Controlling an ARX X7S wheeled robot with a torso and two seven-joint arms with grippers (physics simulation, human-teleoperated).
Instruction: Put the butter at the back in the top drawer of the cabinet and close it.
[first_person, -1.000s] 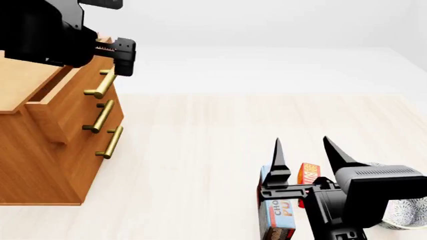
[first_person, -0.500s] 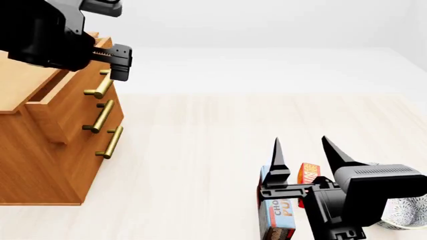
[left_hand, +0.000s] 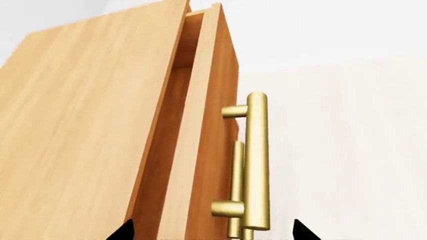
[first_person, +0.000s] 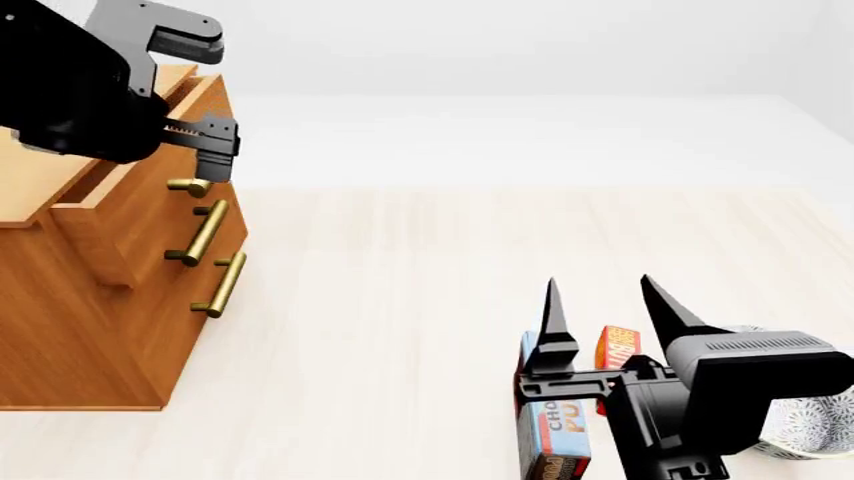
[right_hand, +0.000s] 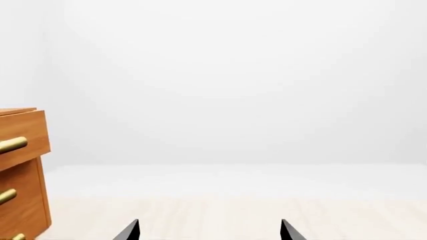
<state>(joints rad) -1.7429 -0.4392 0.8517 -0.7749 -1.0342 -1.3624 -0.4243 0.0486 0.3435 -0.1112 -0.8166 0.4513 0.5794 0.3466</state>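
Note:
The cabinet (first_person: 94, 330) stands at the left in the head view. Its top drawer (first_person: 127, 200) is pulled out a little, with a gap behind its front. My left gripper (first_person: 207, 150) is open just in front of the drawer's brass handle (first_person: 187, 186). In the left wrist view the open gripper (left_hand: 212, 232) has the handle (left_hand: 257, 160) between its fingertips, not gripped. The red butter (first_person: 617, 345) lies on the floor beside the blue-and-brown pudding box (first_person: 554, 425). My right gripper (first_person: 603, 305) is open and empty above them, and shows open in the right wrist view (right_hand: 209, 231).
A white patterned bowl (first_person: 807, 425) sits at the lower right, behind my right arm. The two lower drawers (first_person: 160, 290) are shut. The cabinet also shows at the edge of the right wrist view (right_hand: 20, 165). Pale wooden floor lies between the cabinet and the boxes.
My left gripper has moved down and back toward the top drawer's handle, now covering most of it. The right arm has hardly moved.

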